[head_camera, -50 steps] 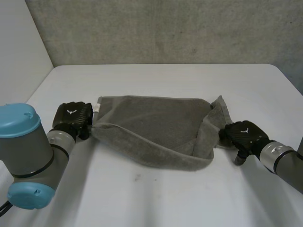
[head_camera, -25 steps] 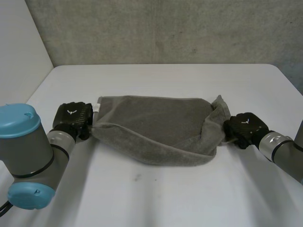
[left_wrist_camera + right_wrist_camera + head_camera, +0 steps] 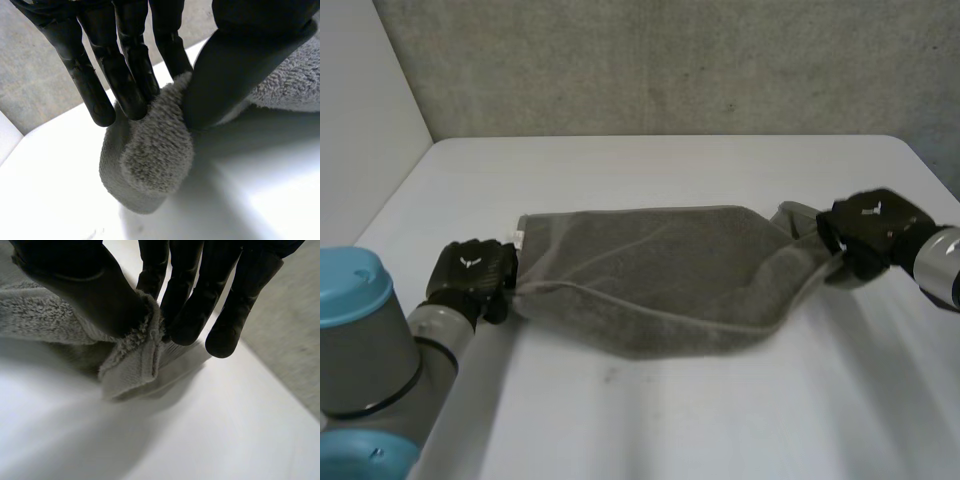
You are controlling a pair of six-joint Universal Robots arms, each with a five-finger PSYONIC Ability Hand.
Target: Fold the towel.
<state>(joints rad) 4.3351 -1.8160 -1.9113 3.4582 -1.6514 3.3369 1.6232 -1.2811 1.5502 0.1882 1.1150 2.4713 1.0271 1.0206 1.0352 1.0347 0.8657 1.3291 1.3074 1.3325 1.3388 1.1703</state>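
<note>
A grey towel [image 3: 660, 275] lies stretched across the white table [image 3: 650, 420], folded over on itself with a sagging near edge. My left hand [image 3: 470, 275] is at the towel's left end; its wrist view shows the thumb [image 3: 235, 65] pinching a bunched corner of the towel [image 3: 155, 160] against the fingers [image 3: 125, 75]. My right hand [image 3: 870, 232] is at the towel's right end, lifted a little off the table. There the thumb [image 3: 85, 285] presses the towel's corner [image 3: 130, 365] against the fingers [image 3: 190, 305].
A grey wall [image 3: 670, 60] runs along the table's far edge, and a white panel [image 3: 360, 120] stands at the left. Bare table lies in front of the towel and behind it.
My right hand has shut on the towel's right corner and pulled it up and to the right, stretching the cloth out. The left hand has shifted slightly toward me, still holding its corner.
</note>
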